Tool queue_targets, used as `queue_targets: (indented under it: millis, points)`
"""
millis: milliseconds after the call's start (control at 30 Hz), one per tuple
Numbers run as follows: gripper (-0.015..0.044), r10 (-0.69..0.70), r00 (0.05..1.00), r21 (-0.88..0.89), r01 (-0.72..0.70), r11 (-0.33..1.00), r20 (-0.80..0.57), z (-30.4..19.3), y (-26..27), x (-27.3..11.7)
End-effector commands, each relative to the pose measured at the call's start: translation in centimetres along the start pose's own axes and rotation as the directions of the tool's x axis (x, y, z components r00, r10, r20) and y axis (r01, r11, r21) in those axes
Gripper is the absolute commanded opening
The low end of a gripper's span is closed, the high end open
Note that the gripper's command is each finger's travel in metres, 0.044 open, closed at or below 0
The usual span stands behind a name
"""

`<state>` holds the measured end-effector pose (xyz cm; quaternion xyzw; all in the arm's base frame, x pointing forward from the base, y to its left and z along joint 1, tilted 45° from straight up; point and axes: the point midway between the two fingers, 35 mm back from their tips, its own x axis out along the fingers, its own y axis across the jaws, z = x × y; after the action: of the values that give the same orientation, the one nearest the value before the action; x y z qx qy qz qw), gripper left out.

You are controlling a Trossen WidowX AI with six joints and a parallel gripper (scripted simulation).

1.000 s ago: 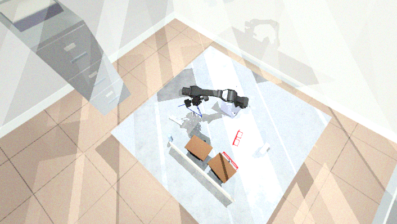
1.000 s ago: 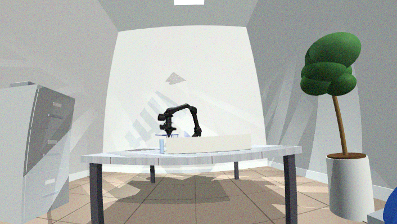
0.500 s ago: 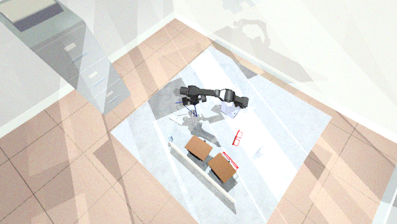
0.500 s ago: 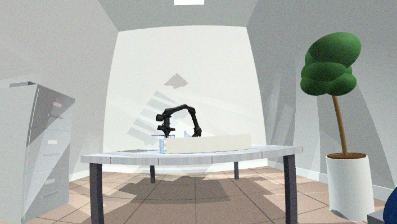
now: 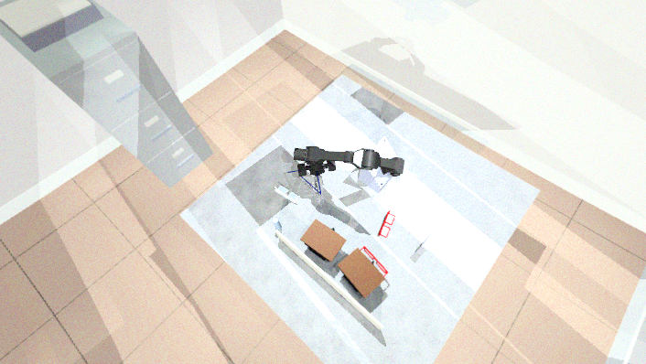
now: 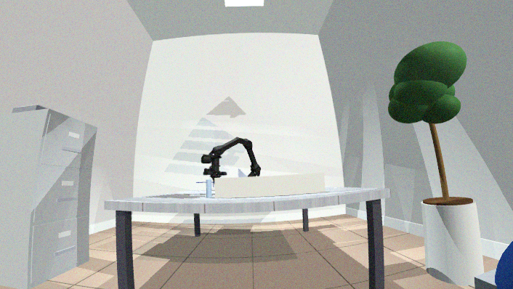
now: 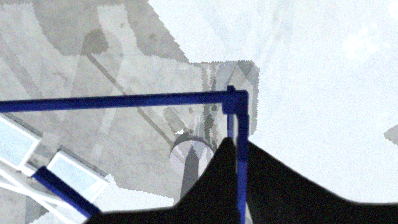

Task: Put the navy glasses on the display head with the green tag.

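My gripper [image 5: 316, 174] [image 6: 214, 176] [image 7: 233, 144] is shut on the navy glasses [image 5: 311, 186] [image 6: 204, 182] [image 7: 125, 99], above the table. In the wrist view a long navy bar runs left from a corner at the fingertips, and a second navy piece shows at lower left. Two display heads show from above as brown tops, a left one [image 5: 323, 240] and a right one [image 5: 362, 273]; the gripper is well away from both. A red frame is at the right head's front edge. No green tag can be made out. In the exterior view the panel hides the heads.
A long cream panel [image 5: 329, 281] [image 6: 269, 186] stands behind the heads. A light blue cylinder [image 5: 277, 224] [image 6: 208, 189] stands near its left end. Red glasses [image 5: 380, 233] lie on the table. A white-framed item [image 5: 287, 197] [image 7: 30, 169] lies near the gripper.
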<state>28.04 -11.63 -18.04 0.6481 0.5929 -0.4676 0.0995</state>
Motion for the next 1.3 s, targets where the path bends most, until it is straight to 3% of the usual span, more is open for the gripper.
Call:
queue_targets:
  millis: [0, 1267]
  points:
    - [0.0000, -0.005, 1.000, 0.007, 0.005, 1.000, -0.007, -0.1, -0.2, 0.5]
    - [0.0000, -0.006, 1.000, 0.008, 0.006, 1.000, -0.007, 1.0, -1.7, 0.5]
